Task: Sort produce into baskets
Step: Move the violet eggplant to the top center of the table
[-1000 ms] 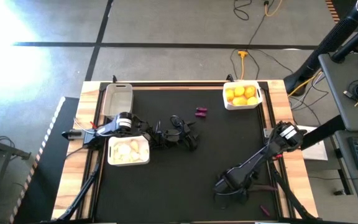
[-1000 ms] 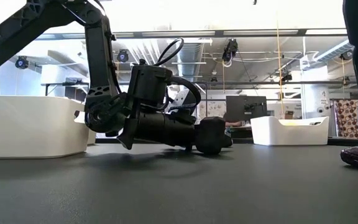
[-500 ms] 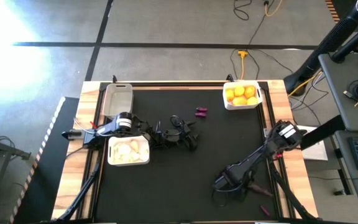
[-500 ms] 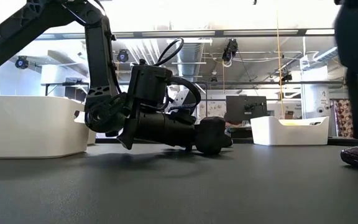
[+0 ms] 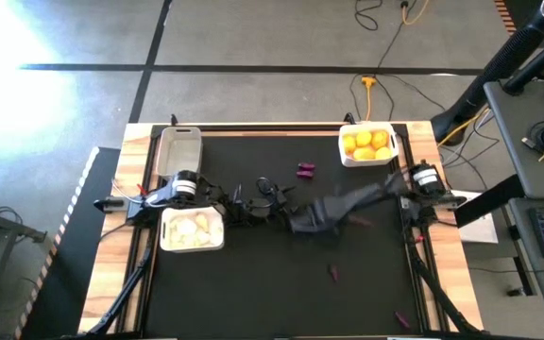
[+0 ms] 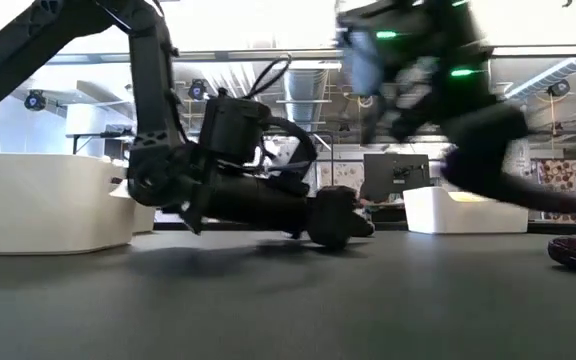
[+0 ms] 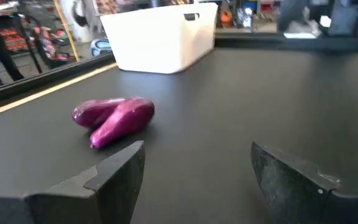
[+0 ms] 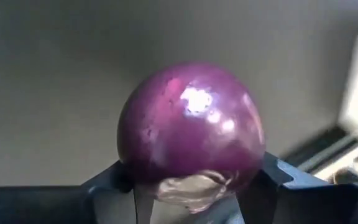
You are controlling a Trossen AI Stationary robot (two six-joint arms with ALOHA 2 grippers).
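Eggplant [image 8: 191, 130], a glossy purple piece, is sitting clamped between the right gripper's [image 8: 191, 186] two fingers, filling most of the right wrist view. From above, the right arm is reaching across the black table [image 5: 253, 293] toward its middle, its gripper showing only as a blur there. The left gripper [image 7: 194, 168] is lying low on the table, jaws standing apart with nothing between them, facing two more purple eggplants [image 7: 114, 118] that are lying together near the far edge. A white basket [image 5: 368, 146] at the far right corner is holding yellow citrus [image 5: 366, 144]. Another white basket [image 5: 193, 229] beside the left arm is holding whitish bulbs [image 5: 194, 227], and a greyish basket [image 5: 178, 151] is sitting just beyond it.
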